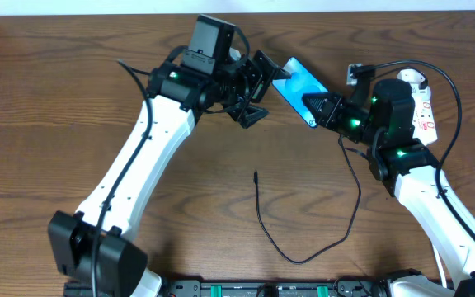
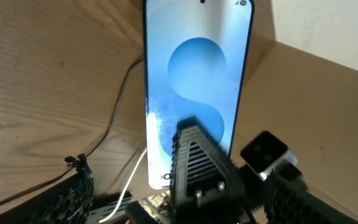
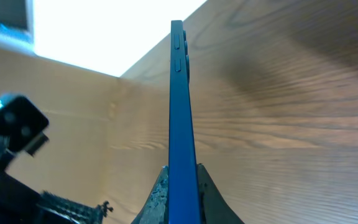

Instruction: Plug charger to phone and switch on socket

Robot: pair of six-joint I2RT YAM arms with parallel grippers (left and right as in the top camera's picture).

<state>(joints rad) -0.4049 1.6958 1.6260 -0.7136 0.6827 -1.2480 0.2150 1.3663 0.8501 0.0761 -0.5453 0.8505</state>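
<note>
The phone (image 1: 298,82), its blue screen lit, is held off the table at the back centre. My right gripper (image 1: 317,113) is shut on its near end. In the right wrist view the phone (image 3: 179,93) stands edge-on between the two fingers (image 3: 160,193) of the right gripper (image 3: 182,183). My left gripper (image 1: 262,91) is open just left of the phone and touches nothing. From the left wrist, the screen (image 2: 197,74) fills the middle of the view beyond the left gripper (image 2: 182,177). The charger cable (image 1: 303,257) loops on the table, its tip (image 1: 255,174) lying free. The socket (image 1: 423,103) lies at the right.
The wooden table (image 1: 56,124) ends in a pale wall at the back. A white plug (image 1: 412,79) sits at the socket's far end. A thin dark cable (image 2: 117,106) and a white cord (image 2: 132,180) cross the wood under the phone.
</note>
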